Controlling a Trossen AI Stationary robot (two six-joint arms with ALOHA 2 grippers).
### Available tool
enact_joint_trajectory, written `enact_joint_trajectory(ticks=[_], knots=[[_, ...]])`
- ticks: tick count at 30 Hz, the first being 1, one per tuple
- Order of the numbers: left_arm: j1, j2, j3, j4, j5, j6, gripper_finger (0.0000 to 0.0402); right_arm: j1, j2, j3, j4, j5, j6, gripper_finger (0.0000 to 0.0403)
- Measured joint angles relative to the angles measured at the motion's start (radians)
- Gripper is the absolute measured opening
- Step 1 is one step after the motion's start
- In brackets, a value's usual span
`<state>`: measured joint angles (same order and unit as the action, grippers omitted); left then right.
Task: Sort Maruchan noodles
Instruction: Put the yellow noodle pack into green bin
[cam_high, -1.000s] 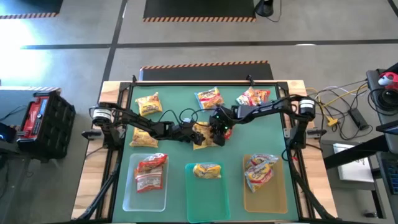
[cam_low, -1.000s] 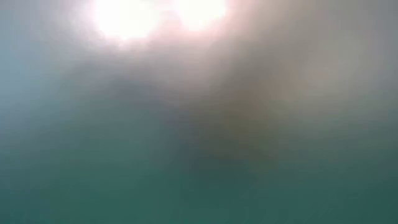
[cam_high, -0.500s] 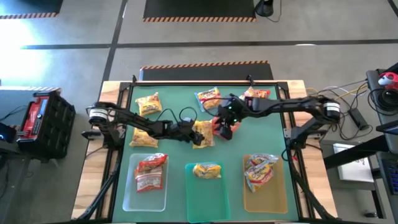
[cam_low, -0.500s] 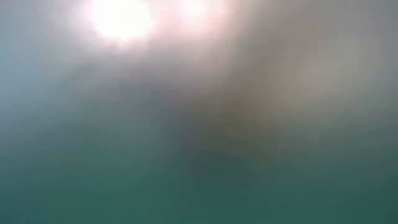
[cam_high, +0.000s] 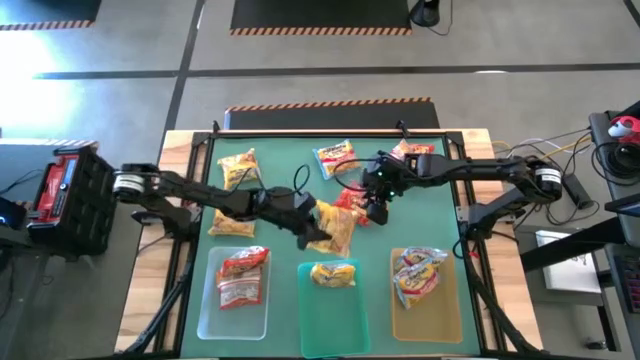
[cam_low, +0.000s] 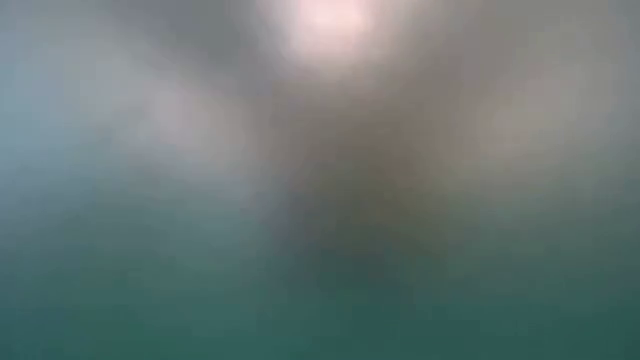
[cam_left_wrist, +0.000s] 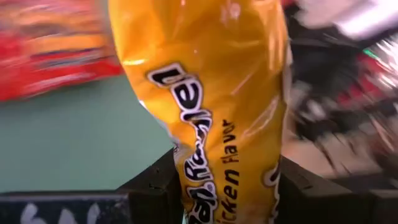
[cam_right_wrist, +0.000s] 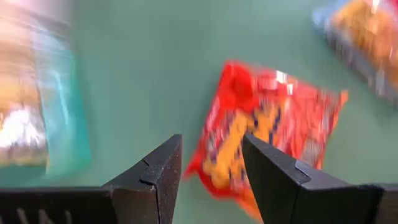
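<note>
Lifting a yellow packet (cam_left_wrist: 211, 106) clear, the left gripper (cam_high: 312, 222) is clamping it; the right gripper (cam_right_wrist: 211, 180), jaws apart, is now hovering over a released red packet (cam_right_wrist: 267, 140) mid-bench.

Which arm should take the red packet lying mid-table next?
The right. The right gripper is open and empty, hovering beside the red packet, which lies just ahead of its fingers. The left gripper is shut on a yellow packet, so it is occupied.
</note>
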<state>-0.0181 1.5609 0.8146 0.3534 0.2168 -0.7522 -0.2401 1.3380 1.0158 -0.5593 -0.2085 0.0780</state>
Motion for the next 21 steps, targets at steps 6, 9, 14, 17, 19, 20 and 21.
enact_joint_trajectory(ticks=[6,9,14,17,19,20,21], knots=[[-0.124,-0.06,0.079,-0.16,0.064,0.097,0.0132,0.0,0.001,-0.01,-0.091,0.0,-0.007,0.016],[-0.178,-0.045,0.138,-0.292,0.057,0.098,0.0132,0.0,0.0,-0.013,-0.094,0.001,-0.028,0.016],[-0.238,-0.015,0.255,-0.519,0.055,0.168,0.0133,0.0,0.002,-0.013,-0.089,0.001,-0.046,0.016],[-0.254,0.005,0.307,-0.655,0.055,0.211,0.0133,0.0,0.002,-0.013,-0.086,0.0,-0.046,0.016],[-0.261,0.024,0.324,-0.702,0.054,0.216,0.0133,0.0,0.002,-0.013,-0.087,0.001,-0.045,0.016],[-0.264,0.034,0.331,-0.711,0.055,0.216,0.0133,0.0,0.002,-0.013,-0.087,0.001,-0.045,0.016],[-0.268,0.046,0.335,-0.71,0.056,0.216,0.0133,0.0,0.002,-0.013,-0.087,0.001,-0.045,0.016]])
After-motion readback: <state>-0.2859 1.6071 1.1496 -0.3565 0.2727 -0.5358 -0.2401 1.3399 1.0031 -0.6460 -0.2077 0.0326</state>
